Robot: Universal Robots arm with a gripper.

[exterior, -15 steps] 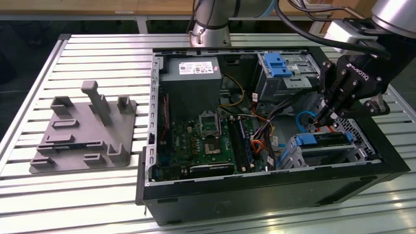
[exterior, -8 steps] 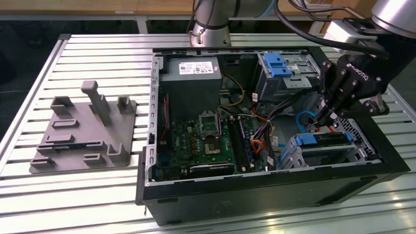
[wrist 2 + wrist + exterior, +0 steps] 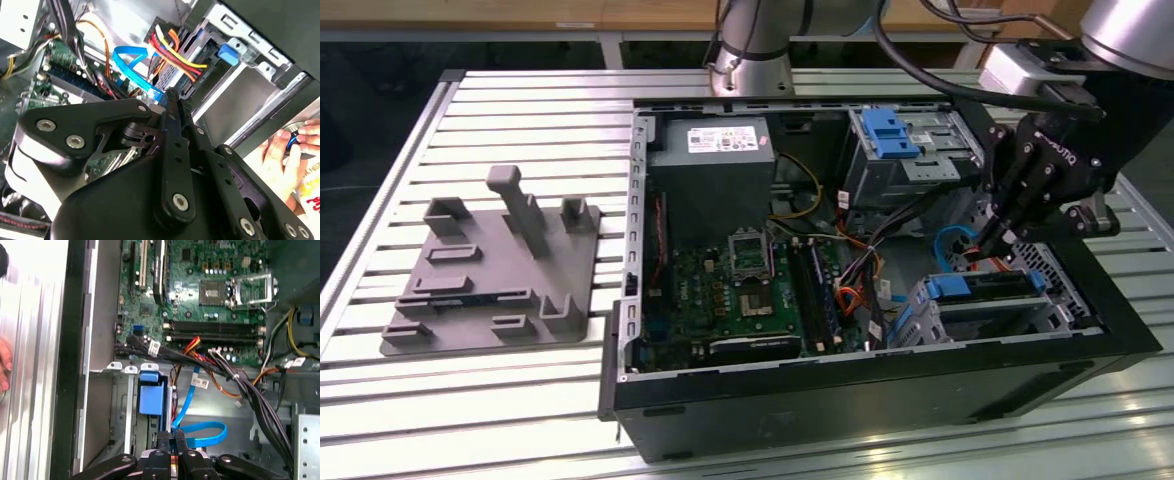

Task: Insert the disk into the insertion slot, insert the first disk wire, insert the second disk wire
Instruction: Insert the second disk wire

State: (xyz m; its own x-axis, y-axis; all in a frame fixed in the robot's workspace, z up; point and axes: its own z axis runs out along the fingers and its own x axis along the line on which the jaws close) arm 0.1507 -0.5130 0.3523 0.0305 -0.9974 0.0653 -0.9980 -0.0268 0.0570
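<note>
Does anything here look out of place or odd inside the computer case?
Mostly no. One oddity: a person's hand rests close to the case while the claw works beside the disk, which sits in its slot. A blue cable loops loosely near the claw.

A desk [image 3: 520, 400] of pale slatted metal rails fills the scene, glare brightening its near edge; behind it, dark floor and wood panelling [image 3: 480, 12].
</note>
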